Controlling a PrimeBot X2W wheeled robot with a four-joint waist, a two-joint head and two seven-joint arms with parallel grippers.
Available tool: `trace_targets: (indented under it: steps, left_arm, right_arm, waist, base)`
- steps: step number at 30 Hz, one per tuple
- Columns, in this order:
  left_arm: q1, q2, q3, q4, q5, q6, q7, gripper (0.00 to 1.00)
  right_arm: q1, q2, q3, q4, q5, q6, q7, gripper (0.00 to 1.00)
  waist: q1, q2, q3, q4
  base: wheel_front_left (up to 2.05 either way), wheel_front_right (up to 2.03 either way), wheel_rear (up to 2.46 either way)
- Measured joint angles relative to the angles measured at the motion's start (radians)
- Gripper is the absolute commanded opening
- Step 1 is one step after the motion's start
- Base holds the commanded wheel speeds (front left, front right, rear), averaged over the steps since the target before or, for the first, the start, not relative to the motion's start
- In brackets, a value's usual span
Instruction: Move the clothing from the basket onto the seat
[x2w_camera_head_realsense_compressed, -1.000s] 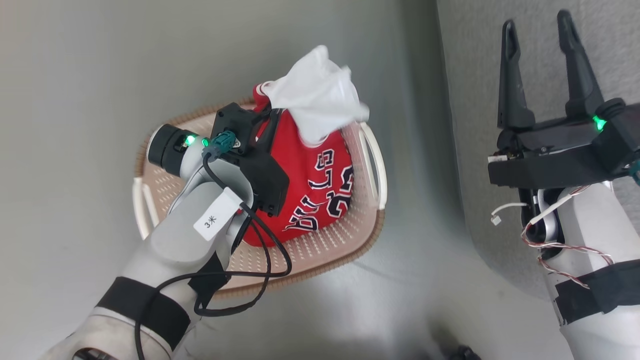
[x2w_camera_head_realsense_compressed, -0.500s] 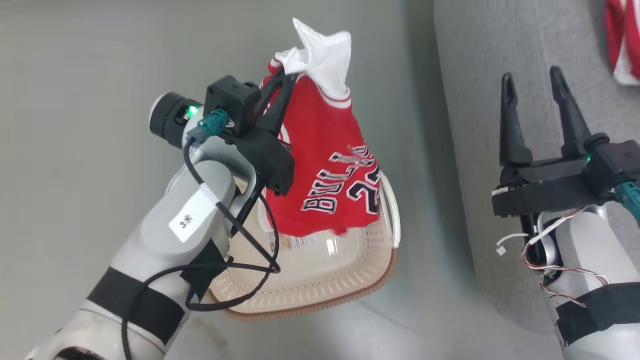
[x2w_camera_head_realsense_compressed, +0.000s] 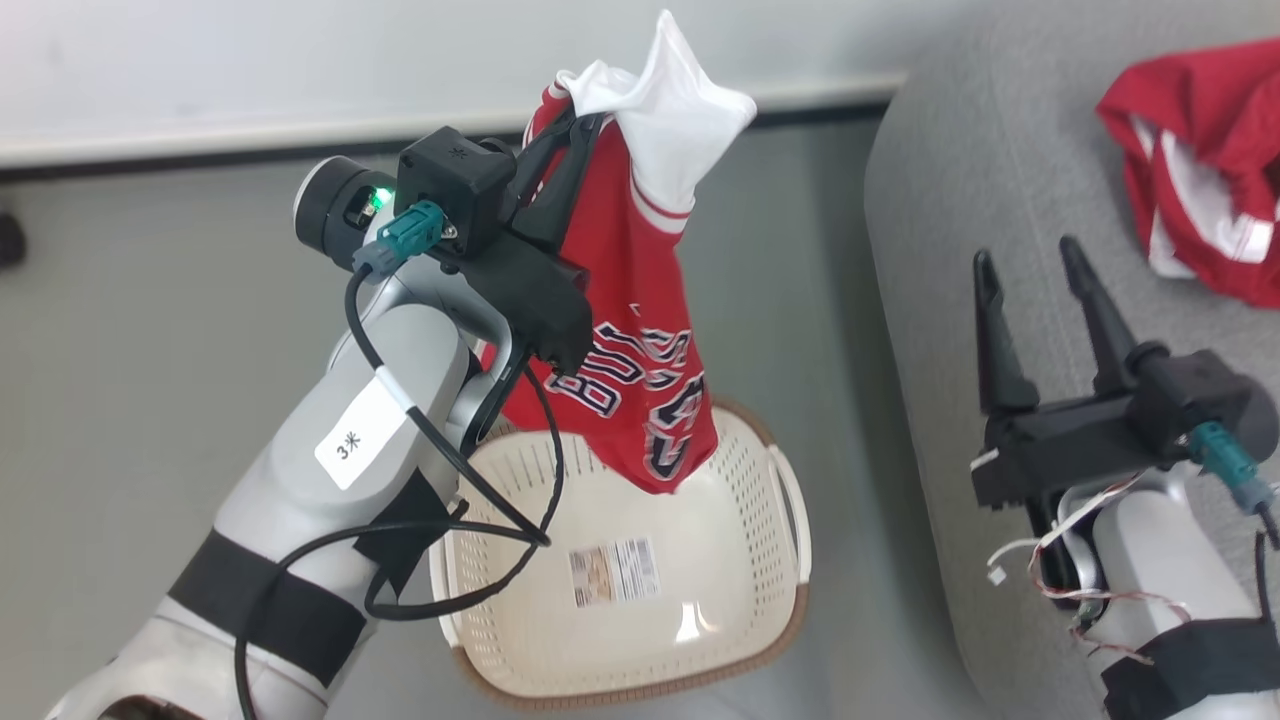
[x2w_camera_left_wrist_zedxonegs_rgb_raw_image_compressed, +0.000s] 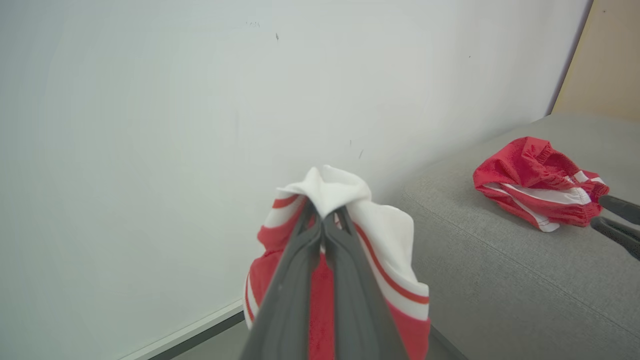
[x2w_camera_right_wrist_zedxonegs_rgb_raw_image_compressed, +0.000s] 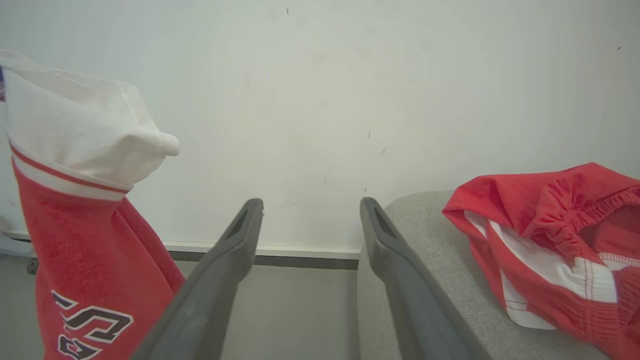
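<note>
Left tool (x2w_camera_head_realsense_compressed: 572, 125) pinches a small bunch at the top of the red jersey (x2w_camera_head_realsense_compressed: 640, 390), which hangs above the basket (x2w_camera_head_realsense_compressed: 790, 610), apart from the seat (x2w_camera_head_realsense_compressed: 950, 200) where the red shorts (x2w_camera_head_realsense_compressed: 1190, 190) lie. Thin grip may slip on the swing across, dropping it on the floor (x2w_camera_head_realsense_compressed: 150, 350). Right tool (x2w_camera_head_realsense_compressed: 1035, 270), spread and empty at the seat's basket-side edge, could snag the hem.

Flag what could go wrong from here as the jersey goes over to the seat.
1. The left jaws pinch only a bunched top corner of the jersey, so it may slip out mid-swing.
2. Its hem hangs low over the basket, and a sideways move could snag the rim.
3. The right jaws stand open over the seat, in the likely path. The cloth could drape on them short of the shorts.
</note>
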Motion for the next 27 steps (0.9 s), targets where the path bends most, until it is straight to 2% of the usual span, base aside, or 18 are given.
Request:
trace_targets:
  steps: [14, 21, 27]
  left_arm:
    - [0.069, -0.012, 0.000, 0.032, -0.001, -0.019, 0.000, 0.00]
    - [0.112, -0.031, -0.023, 0.075, -0.005, -0.026, -0.002, 0.00]
    - [0.151, -0.044, -0.057, 0.058, -0.015, -0.028, -0.002, 0.00]
  right_arm:
    - [0.058, 0.009, 0.093, 0.089, -0.015, 0.068, 0.007, 1.00]
    - [0.078, 0.089, 0.225, 0.123, -0.021, 0.100, 0.007, 1.00]
    - [0.115, 0.105, 0.321, 0.154, -0.017, 0.112, 0.007, 1.00]
  waist:
    - [0.0000, 0.0000, -0.211, 0.016]
    - [0.0000, 0.0000, -0.316, 0.019]
    - [0.0000, 0.0000, -0.394, 0.022]
  base:
    - [0.00, 0.00, 0.00]
    - [0.00, 0.00, 0.00]
    - [0.00, 0.00, 0.00]
